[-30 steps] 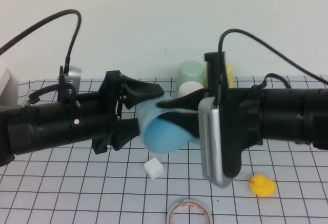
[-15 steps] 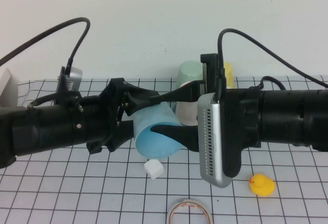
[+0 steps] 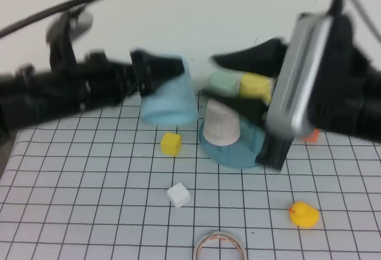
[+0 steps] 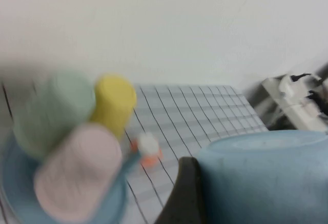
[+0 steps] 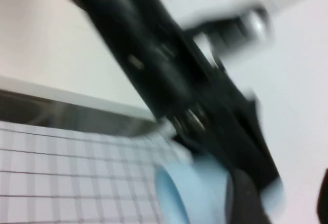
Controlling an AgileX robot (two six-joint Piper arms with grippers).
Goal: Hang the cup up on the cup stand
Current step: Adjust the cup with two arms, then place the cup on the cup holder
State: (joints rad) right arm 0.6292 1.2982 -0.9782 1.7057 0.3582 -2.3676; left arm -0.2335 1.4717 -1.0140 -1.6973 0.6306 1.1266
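Above the gridded table (image 3: 89,212), left of centre in the high view, you will find the light blue cup (image 3: 169,98) held off the surface by the left gripper (image 3: 162,72), whose fingers are clamped on the cup's upper part; the left wrist view shows one dark finger (image 4: 185,193) pressed against the cup wall. Just to the cup's right stands the cup stand (image 3: 233,152), a teal-blue dish-like base. Note what it already carries: a speckled white-pink cup (image 3: 221,123) upside down at the front, with a mint green cup (image 3: 223,82) and a yellow cup (image 3: 256,85) behind it, all three crowded close together. The right gripper (image 3: 241,84) hangs over the stand with its fingers spread apart and nothing between them, one finger above the mint green and yellow cups and the other beside the white-pink cup, so the right arm partly hides the stand's right side. Below the held cup, on the table, lies a yellow cube (image 3: 171,143); nearer you are a white cube (image 3: 178,195), a roll of tape (image 3: 219,247) at the table's near edge, and a yellow rubber duck (image 3: 304,215) to the right.
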